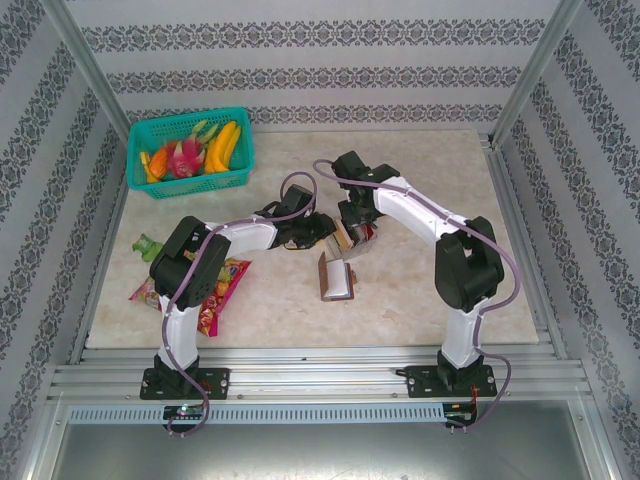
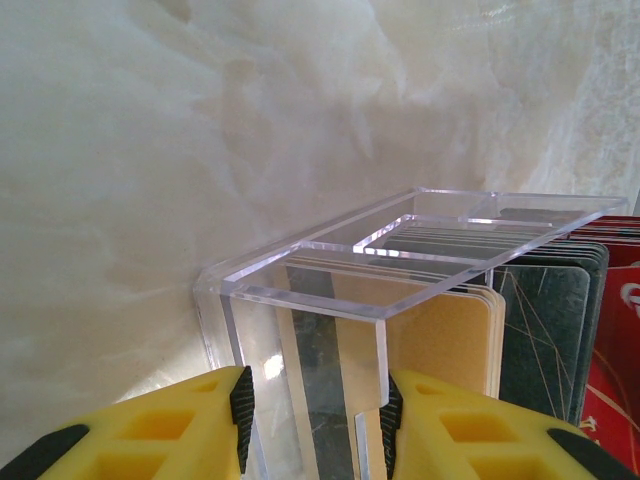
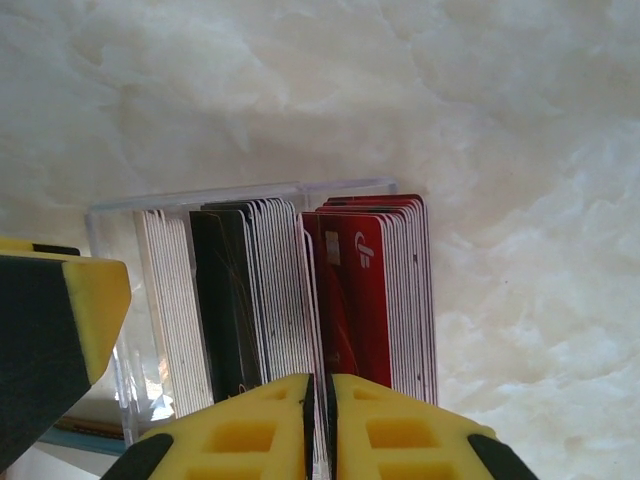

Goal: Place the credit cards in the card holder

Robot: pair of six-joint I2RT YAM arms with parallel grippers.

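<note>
Pale marbled tabletop (image 1: pixel 400 310), walled in by striped, patterned wallpaper (image 1: pixel 300 75) and aluminium rails. Mid-table, a clear stand (image 2: pixel 330 270) packed with upright credit cards (image 3: pixel 260 290) in white, black, red and tan. Clamping the stand's end wall, the left gripper (image 2: pixel 315 425), part-open. Above the stand, the right gripper (image 3: pixel 320 425), nearly closed, pinching one card's edge. Just nearer than the stand, the brown card holder (image 1: pixel 336 278). Far left of the stand, a green fruit basket (image 1: pixel 195 187).

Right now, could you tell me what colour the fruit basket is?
Teal; the basket shows best in the top external view.
</note>
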